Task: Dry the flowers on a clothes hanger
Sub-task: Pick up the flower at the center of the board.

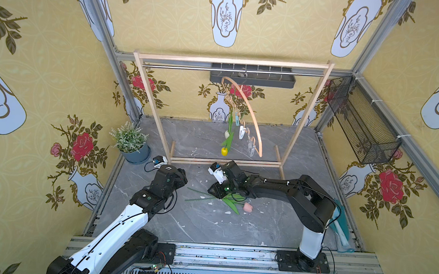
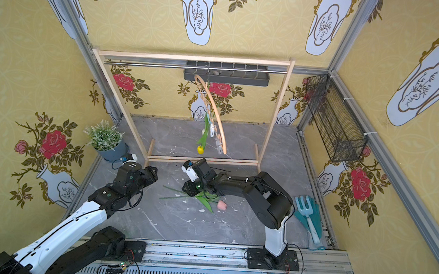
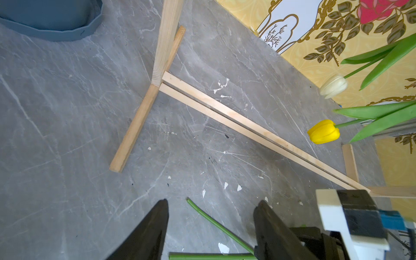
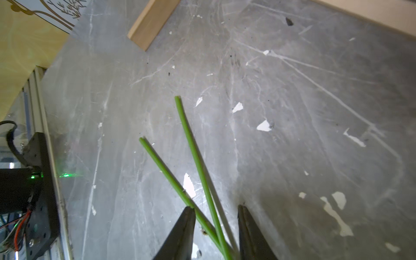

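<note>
Plainly the job looks half done. The clothes hanger (image 1: 252, 113) hangs by its hook from the rail of the wooden rack (image 1: 232, 61), turned obliquely to the top views. Two flowers dangle head down from its pegs: the white tulip (image 1: 227, 134) and, lower, the yellow tulip (image 1: 224, 151). Hung that way, the stems run straight and the heads swing free above the table (image 1: 206, 227). The spare pegs (image 1: 251, 149) lower on the wavy bar hold nothing.

The other two flowers lie on the table in front of the rack, their stems (image 4: 195, 162) crossing. The pink tulip (image 1: 247, 206) shows its head; the second head is hidden under the right arm. The right gripper (image 4: 216, 208) is down at the surface with its jaws apart on either side of both stems, not yet pinching. Taking one alone looks tricky, since they cross just there. The left gripper (image 3: 213, 201) hovers close by, released and holding nothing, probably placed to help with a peg.

As for containers, the blue-grey pot (image 1: 135, 155) holds a bushy plant (image 1: 130, 137). What the dark wall tray (image 1: 271, 81) and the wire basket (image 1: 361, 127) hold cannot be made out.
</note>
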Robot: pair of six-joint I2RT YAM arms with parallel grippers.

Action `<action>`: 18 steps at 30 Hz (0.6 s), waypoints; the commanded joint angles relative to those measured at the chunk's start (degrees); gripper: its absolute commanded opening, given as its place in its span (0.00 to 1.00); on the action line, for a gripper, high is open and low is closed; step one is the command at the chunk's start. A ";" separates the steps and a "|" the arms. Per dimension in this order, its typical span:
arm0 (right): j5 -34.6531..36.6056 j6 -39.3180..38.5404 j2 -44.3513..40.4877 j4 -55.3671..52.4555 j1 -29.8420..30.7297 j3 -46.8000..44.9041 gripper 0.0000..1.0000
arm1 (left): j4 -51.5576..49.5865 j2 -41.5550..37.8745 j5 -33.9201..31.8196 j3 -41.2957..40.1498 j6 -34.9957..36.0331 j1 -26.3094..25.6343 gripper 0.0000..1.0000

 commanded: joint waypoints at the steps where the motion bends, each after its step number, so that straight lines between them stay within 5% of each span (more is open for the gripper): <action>1: 1.05 -2.61 1.50 -3.36 0.76 1.77 0.35 | 1.27 -0.16 1.06 -1.00 -0.82 0.03 0.64; 18: 6.65 -7.39 5.66 -11.49 3.21 6.40 0.17 | 3.16 0.60 2.04 -2.13 -1.45 0.03 0.61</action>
